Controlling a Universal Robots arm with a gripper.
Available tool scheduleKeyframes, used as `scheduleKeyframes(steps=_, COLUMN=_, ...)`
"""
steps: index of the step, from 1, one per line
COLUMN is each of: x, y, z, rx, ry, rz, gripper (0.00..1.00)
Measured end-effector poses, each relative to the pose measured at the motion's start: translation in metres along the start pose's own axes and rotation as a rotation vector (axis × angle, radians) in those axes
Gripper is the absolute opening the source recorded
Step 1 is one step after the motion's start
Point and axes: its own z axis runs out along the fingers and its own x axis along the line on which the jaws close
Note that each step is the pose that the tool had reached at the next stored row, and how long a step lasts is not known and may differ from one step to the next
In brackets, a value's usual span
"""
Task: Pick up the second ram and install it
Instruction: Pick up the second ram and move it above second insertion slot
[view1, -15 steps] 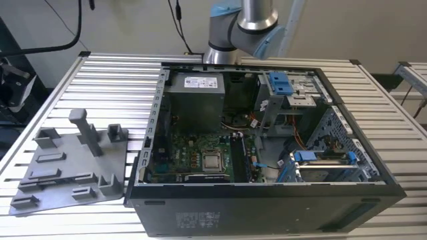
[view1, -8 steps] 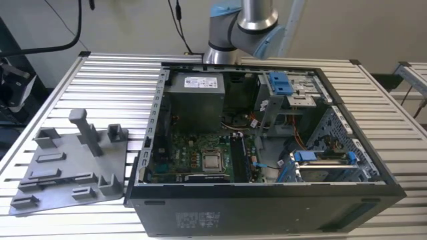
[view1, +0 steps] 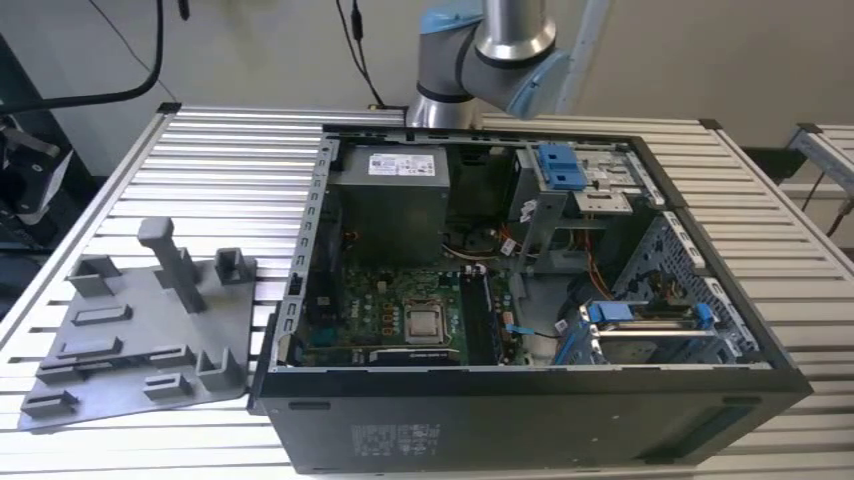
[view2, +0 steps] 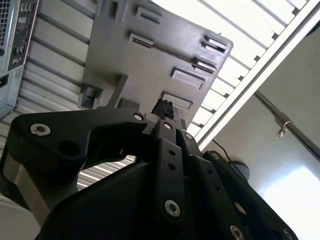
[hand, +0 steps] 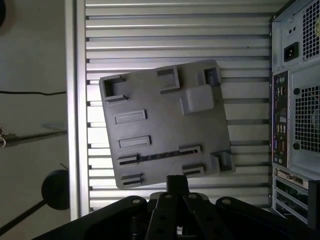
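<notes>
slatted table (hand: 175, 30); pincer (hand: 177, 181) pinched shut, empty afaict; second ram (hand: 160, 156), prob. the dark strip in grey tray (hand: 165, 125), lies crosswise ahead of tips.

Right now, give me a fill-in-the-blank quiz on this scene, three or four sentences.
The tray lies at the exterior view's ___ of the case.
The motherboard in the case is ___.
The drive-bay clips are ___.
The tray shows past the gripper in both ___ views.
Missing words: left; green; blue; wrist.
</notes>
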Motion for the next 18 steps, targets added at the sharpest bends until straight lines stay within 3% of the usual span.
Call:
scheduleKeyframes(steps=6, x=0.0, y=0.0, z=-0.0001, rx=0.0, ry=0.0014, rz=-0.02, gripper=0.11)
scheduleKeyframes(steps=18, x=0.0, y=0.0, z=0.0, rx=-0.0025, ry=0.0102, rz=-0.204, gripper=0.11)
